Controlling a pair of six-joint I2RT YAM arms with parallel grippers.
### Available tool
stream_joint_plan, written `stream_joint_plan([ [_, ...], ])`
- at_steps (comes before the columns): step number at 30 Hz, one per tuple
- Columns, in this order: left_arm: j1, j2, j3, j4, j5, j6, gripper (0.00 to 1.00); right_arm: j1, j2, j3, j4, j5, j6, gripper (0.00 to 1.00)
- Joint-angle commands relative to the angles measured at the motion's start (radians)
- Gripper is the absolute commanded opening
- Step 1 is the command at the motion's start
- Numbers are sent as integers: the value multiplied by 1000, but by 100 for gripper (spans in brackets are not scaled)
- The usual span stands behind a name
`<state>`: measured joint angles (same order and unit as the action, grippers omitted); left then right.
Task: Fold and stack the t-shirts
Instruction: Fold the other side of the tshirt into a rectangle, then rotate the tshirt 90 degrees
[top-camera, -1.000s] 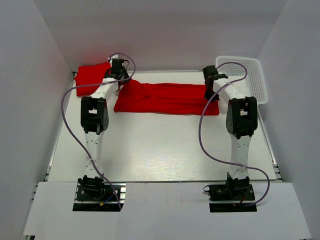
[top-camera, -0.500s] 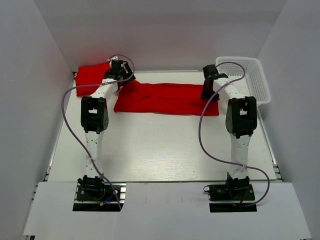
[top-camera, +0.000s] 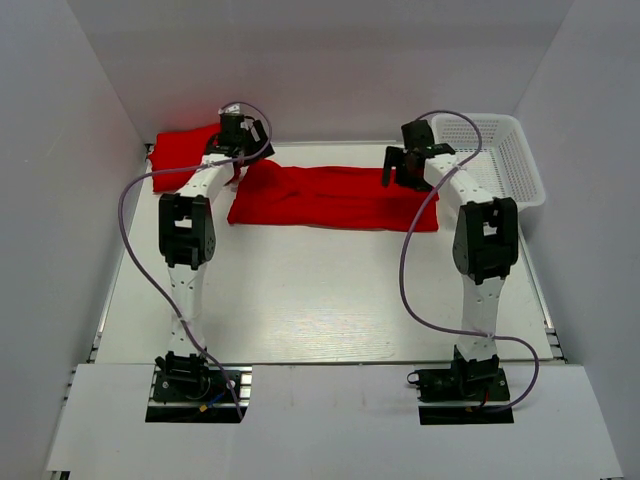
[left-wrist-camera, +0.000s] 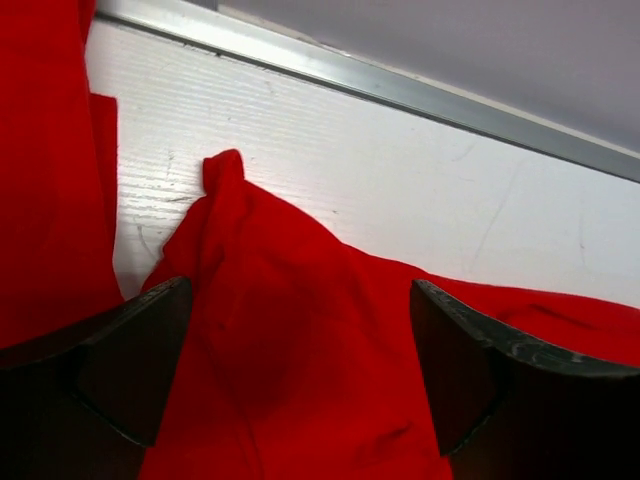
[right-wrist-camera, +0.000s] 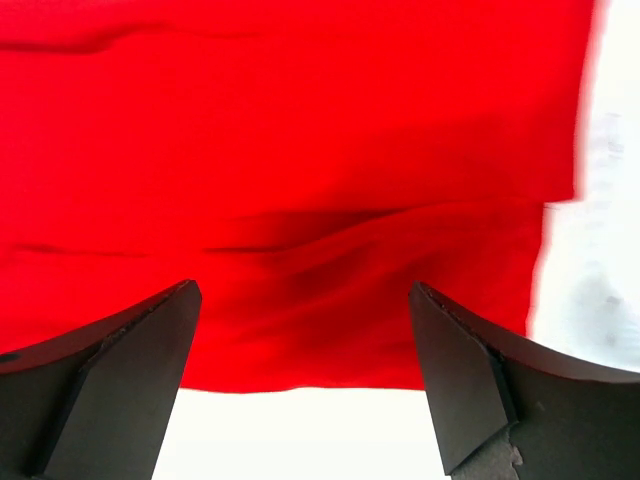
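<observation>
One red t-shirt (top-camera: 335, 197) lies folded into a long strip across the back of the table. A second red t-shirt (top-camera: 180, 155) sits folded at the back left corner. My left gripper (top-camera: 240, 135) hangs open just above the strip's left end. In the left wrist view its jaws (left-wrist-camera: 298, 290) stand wide over the peaked cloth (left-wrist-camera: 300, 370), with the other shirt (left-wrist-camera: 45, 180) at the left edge. My right gripper (top-camera: 405, 165) is open above the strip's right end. In the right wrist view it (right-wrist-camera: 302, 288) straddles the cloth's edge (right-wrist-camera: 300, 130) and holds nothing.
A white lattice basket (top-camera: 495, 150) stands at the back right, close beside the right arm. A metal rail (left-wrist-camera: 400, 90) runs along the table's back edge below the wall. White walls close in the left, right and back sides.
Both grippers have opened over the long shirt's ends. The left end still lies on the table. The right gripper has lifted and shifted left.
</observation>
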<state>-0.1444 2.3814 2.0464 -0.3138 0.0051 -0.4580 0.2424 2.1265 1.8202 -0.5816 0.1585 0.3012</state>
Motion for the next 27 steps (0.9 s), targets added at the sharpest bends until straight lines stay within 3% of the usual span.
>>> stream_joint_plan([
  [1, -14, -126, 6, -16, 76, 59, 99, 29, -39, -28, 46, -62, -39, 90],
  [3, -14, -139, -5, -43, 85, 68, 99, 32, -31, -30, 39, -59, -34, 90],
  [10, -33, -179, -248, 42, 226, 78, 99, 25, 29, -32, 32, -65, 9, 90],
  [20, -52, -51, -196, -11, 201, 78, 99, -11, 190, 90, 35, -22, 29, 90],
  [24, -52, 5, -140, -31, 176, 78, 99, -26, 211, 65, 26, -43, 49, 90],
  [27, -52, 102, -18, -68, 185, 68, 99, -23, 171, -57, 45, -59, 50, 90],
])
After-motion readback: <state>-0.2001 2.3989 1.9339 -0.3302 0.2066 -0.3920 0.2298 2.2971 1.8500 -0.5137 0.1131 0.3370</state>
